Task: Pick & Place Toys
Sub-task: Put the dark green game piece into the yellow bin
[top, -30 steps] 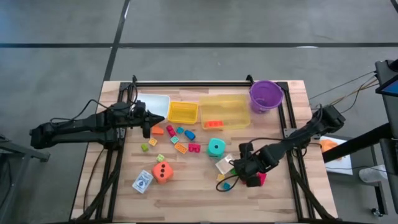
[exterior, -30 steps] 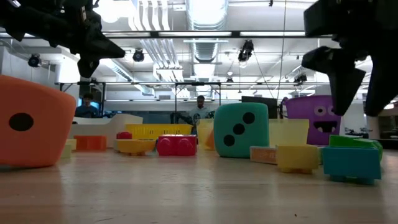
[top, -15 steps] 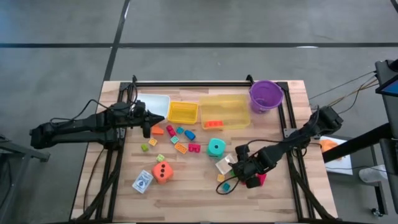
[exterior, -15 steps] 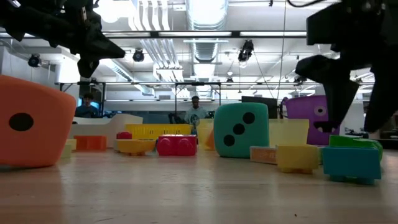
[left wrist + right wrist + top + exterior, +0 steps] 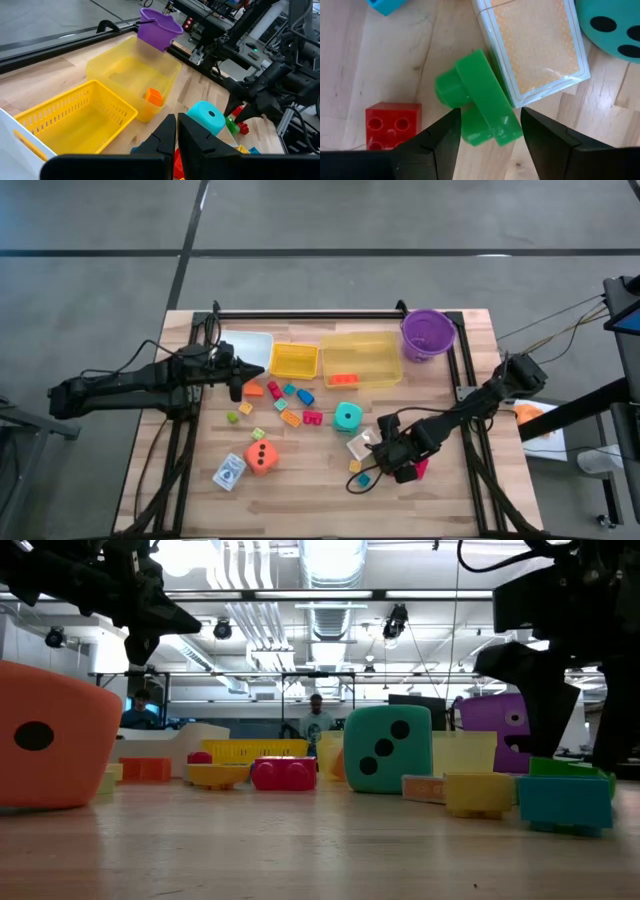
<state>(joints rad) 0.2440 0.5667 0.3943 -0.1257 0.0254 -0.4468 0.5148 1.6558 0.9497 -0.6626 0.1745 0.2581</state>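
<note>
A: From above we see the left gripper [image 5: 236, 392] near the yellow basket [image 5: 294, 361], jaws shut on nothing; the right gripper [image 5: 383, 452] hangs low over the worktop [image 5: 310, 470], beside the teal die [image 5: 347, 416].

B: At table height we see the orange die [image 5: 55, 735] nearest.

A: In the right wrist view the jaws stand part open astride a green brick [image 5: 480, 100], gripping nothing; it touches a card box [image 5: 535, 47]; a red brick [image 5: 392, 126] lies beside.
</note>
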